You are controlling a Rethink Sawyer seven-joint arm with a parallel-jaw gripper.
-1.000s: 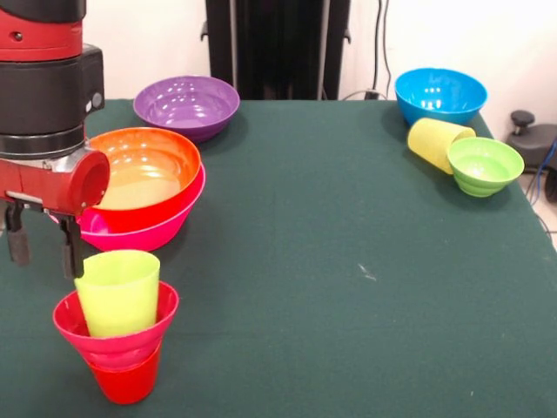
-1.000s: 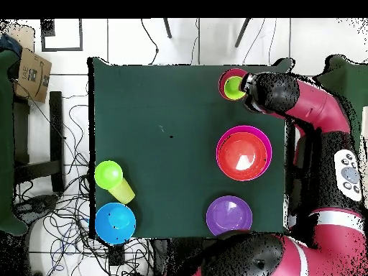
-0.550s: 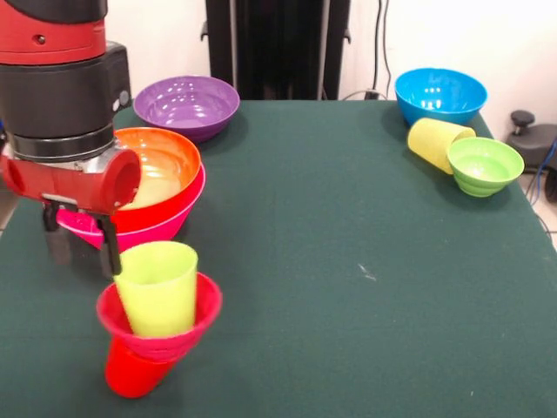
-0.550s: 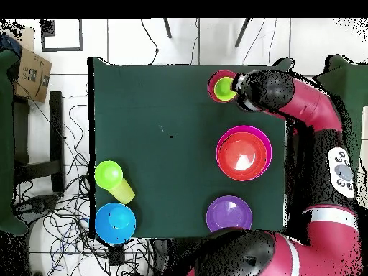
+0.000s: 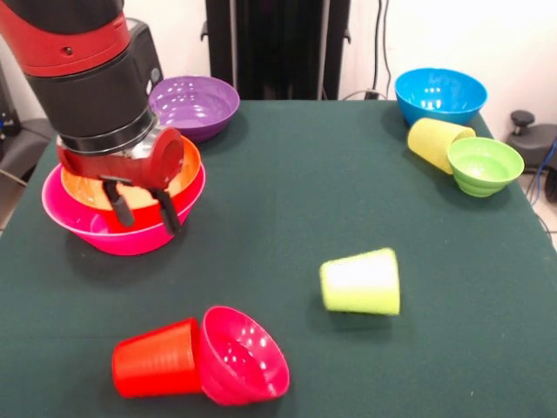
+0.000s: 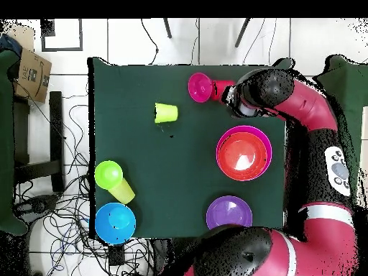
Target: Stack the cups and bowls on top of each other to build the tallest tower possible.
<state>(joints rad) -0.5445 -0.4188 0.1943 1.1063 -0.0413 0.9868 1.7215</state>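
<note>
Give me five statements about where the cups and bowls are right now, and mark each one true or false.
1. The lime green cup lies on its side, alone on the table. True.
2. The red cup stands upright with the small magenta bowl on top. False: both lie tipped over on the table, side by side.
3. The large orange bowl sits inside the large pink bowl. True.
4. The gripper holds the lime green cup. False: it is open and empty, in front of the pink bowl.
5. The pale yellow cup stands upright inside the blue bowl. False: it lies on its side between the blue bowl and the small green bowl.
</note>
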